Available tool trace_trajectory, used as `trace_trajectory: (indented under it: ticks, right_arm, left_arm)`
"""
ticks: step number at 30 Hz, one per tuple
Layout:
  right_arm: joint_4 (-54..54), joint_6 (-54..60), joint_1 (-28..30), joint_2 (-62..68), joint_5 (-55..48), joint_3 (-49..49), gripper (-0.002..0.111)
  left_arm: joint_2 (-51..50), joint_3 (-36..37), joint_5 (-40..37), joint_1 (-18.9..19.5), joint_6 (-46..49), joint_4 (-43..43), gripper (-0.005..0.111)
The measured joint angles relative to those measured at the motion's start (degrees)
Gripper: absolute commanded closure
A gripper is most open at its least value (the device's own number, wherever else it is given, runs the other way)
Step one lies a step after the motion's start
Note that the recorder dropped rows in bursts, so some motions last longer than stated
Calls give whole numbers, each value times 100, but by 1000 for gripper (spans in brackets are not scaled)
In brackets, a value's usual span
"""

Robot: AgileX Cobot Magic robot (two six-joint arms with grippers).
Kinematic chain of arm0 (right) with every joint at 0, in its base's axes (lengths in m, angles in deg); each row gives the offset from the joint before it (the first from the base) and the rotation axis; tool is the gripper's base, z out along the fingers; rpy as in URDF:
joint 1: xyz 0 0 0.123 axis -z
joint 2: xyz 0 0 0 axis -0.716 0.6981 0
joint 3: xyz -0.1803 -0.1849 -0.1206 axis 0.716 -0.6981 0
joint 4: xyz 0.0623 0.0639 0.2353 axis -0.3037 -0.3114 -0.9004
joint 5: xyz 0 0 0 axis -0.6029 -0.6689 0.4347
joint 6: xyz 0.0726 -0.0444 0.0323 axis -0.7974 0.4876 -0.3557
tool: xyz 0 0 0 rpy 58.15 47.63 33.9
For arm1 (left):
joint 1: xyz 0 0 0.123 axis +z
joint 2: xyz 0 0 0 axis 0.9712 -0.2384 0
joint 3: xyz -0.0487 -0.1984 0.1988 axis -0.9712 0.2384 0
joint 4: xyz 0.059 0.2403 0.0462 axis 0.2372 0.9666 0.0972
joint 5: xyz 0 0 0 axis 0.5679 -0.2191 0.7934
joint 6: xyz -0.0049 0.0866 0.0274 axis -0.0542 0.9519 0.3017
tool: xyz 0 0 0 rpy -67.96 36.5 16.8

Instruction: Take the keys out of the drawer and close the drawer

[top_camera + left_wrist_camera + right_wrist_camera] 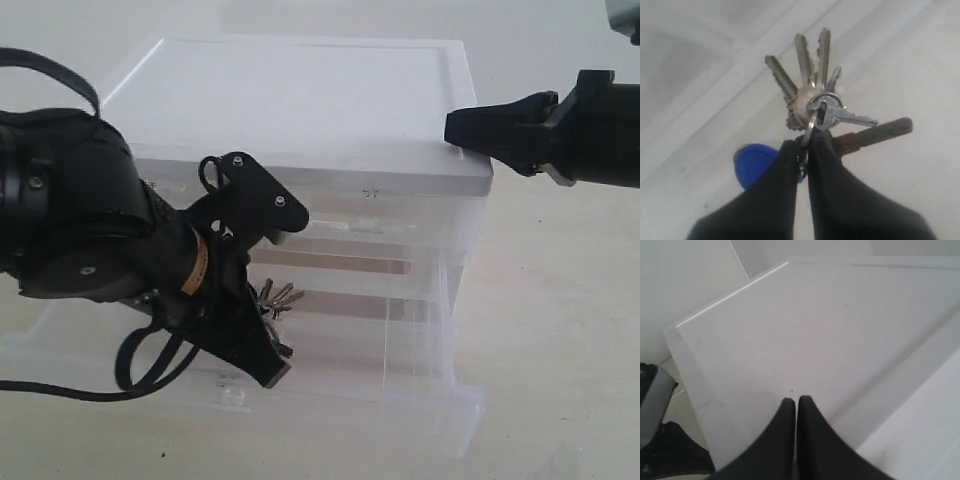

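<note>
The keys hang from my left gripper, which is shut on their ring; the blue fob shows beside one finger. In the exterior view the keys peek out behind the left gripper, over the pulled-out clear drawer. That drawer stands open at the bottom of the translucent cabinet. My right gripper is shut on nothing and rests at the cabinet's top right edge; in the right wrist view its fingertips lie against the cabinet's flat top.
The cabinet stands on a pale tabletop. A small white tab handle sits on the open drawer's front. A black cable loops under the left arm near the drawer's left side.
</note>
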Motion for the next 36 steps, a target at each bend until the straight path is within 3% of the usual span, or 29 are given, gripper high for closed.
trace_trajectory:
  ticks: [6, 8, 10, 11, 12, 17, 22, 25, 28, 32, 36]
  right_arm:
    - [0, 0, 0, 0, -27, 0, 109]
    - [0, 0, 0, 0, -27, 0, 109]
    - [0, 0, 0, 0, -27, 0, 109]
    - [0, 0, 0, 0, -27, 0, 109]
    - [0, 0, 0, 0, -27, 0, 109]
    - [0, 0, 0, 0, -27, 0, 109]
    - [4, 0, 0, 0, -27, 0, 109]
    - [4, 0, 0, 0, -27, 0, 109]
    - [4, 0, 0, 0, -27, 0, 109]
    - [4, 0, 0, 0, -27, 0, 109]
    - [4, 0, 0, 0, -27, 0, 109]
  left_arm:
    - [818, 0, -109, -276, 22, 144, 102]
    - [1016, 0, -327, -296, 22, 148, 96]
    - [1034, 0, -470, -296, 99, -75, 65]
    - [993, 0, -468, -296, 156, -167, 40]
    - [888, 0, -411, -296, 222, -298, 31]
    - [254, 0, 138, -296, -226, -236, 43]
    - [-417, -11, 586, -296, -1933, 982, 34]
    - [-465, -11, 232, -310, -2947, 1799, 35]
    - [-481, -11, 299, -314, -3068, 1769, 65]
    - [-615, -36, 523, -314, -2490, 1178, 97]
    - [-711, -86, 546, -301, -1826, 928, 102]
